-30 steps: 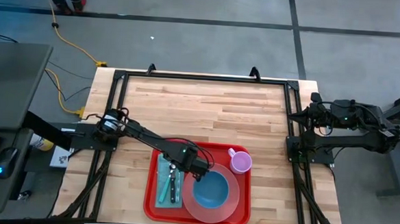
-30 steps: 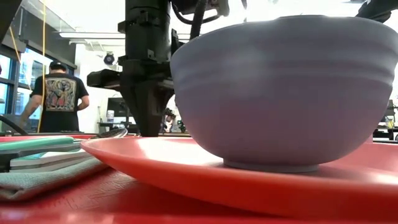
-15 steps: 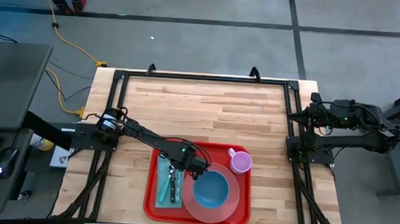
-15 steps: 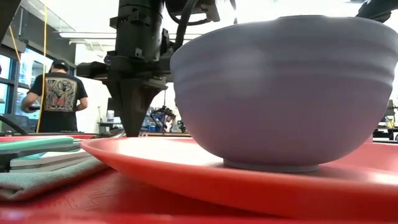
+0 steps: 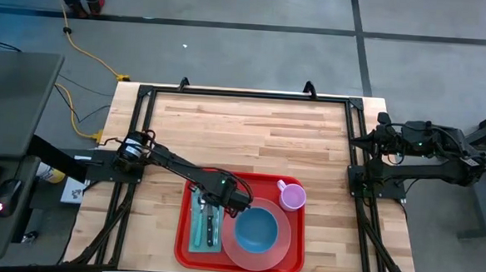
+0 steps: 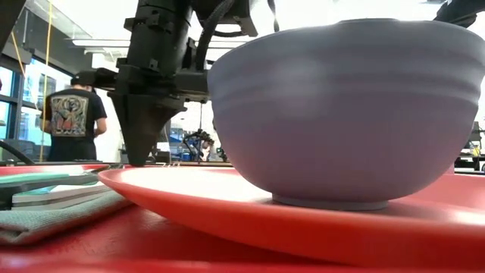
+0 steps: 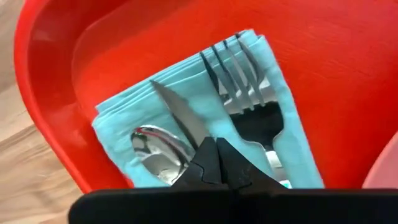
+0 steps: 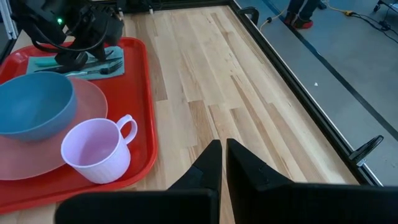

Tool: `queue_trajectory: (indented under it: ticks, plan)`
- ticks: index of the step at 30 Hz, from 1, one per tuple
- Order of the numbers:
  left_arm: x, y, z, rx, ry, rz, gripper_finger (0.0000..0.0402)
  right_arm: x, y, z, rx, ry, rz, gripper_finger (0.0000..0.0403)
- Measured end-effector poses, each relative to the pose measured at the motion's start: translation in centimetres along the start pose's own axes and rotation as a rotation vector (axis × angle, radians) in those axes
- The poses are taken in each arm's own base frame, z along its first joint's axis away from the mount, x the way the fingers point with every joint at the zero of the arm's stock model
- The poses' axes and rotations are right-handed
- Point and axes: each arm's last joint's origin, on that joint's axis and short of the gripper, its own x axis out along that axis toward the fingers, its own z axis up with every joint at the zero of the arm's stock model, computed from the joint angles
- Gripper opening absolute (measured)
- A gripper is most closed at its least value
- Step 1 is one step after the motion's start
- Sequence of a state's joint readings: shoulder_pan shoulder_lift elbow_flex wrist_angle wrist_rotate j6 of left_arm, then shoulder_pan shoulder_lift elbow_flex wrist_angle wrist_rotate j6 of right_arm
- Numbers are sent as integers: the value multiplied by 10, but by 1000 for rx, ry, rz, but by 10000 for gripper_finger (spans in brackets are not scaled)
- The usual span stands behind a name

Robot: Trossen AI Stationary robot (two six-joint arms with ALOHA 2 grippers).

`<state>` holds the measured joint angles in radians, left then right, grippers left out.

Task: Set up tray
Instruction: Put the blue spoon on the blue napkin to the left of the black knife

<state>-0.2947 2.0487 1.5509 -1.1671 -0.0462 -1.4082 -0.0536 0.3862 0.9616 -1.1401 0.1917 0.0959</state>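
Red plastic, the tray [image 5: 242, 183] sits at the near edge of the wooden tabletop [image 5: 251, 132], already carrying a pink plate [image 5: 280, 248] with a blue bowl [image 5: 256, 229], a pale pink mug [image 5: 291, 194], and a teal napkin [image 7: 180, 93] bearing a fork [image 7: 245, 102], knife [image 7: 177, 112] and spoon [image 7: 152, 144]. The left pincer [image 7: 217, 163] hangs just above the cutlery, its two fingers pressed together and holding nothing. The right pincer [image 8: 219, 163] waits at the tabletop's right side, fingers likewise drawn nearly together and empty. By my reading the setting is all but finished, with the cutlery being the last placement; the next move likely calls for lifting the left arm straight up without nudging the knife. Cutlery handles are hidden behind the left fingers in the left wrist view, and the bowl blocks most of the low view.
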Motion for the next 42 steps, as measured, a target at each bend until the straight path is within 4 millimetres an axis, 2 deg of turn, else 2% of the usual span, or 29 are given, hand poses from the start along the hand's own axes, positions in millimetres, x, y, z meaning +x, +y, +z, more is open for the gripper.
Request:
queue_trajectory:
  ticks: [31,42]
  plan:
    - [0,9,-2,-17,17,94,8,0,0,0,0,0,0,0]
    - [2,2,0,-10,-13,24,8,0,0,0,0,0,-7,0]
